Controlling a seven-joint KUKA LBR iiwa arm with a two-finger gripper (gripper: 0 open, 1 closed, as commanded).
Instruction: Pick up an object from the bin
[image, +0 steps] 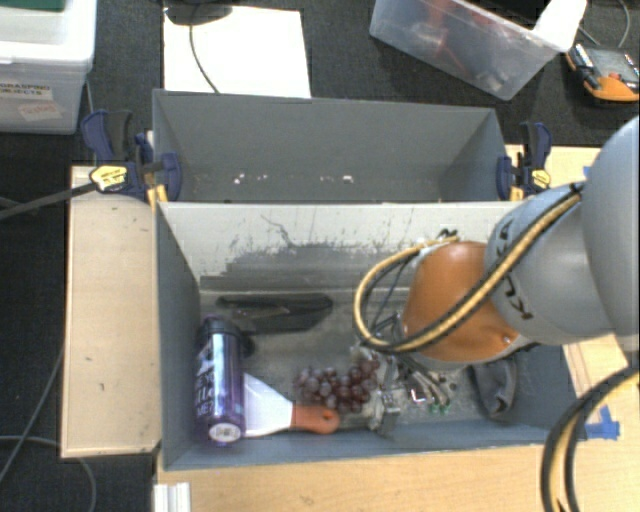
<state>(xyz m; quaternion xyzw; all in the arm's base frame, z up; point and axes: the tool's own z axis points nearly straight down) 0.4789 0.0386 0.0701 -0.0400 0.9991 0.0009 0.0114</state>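
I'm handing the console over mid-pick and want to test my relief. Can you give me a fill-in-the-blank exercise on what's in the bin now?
1. The dark red bunch just left of the gripper is a bunch of ____.
2. The purple bottle lies along the ____ wall of the bin.
3. The white-bladed tool between bottle and bunch has a handle coloured ____.

Missing words: grapes; left; orange.

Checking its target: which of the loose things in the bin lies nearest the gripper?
The dark red grape bunch, right beside the gripper; the purple bottle lies by the left wall, the black tool farther back.
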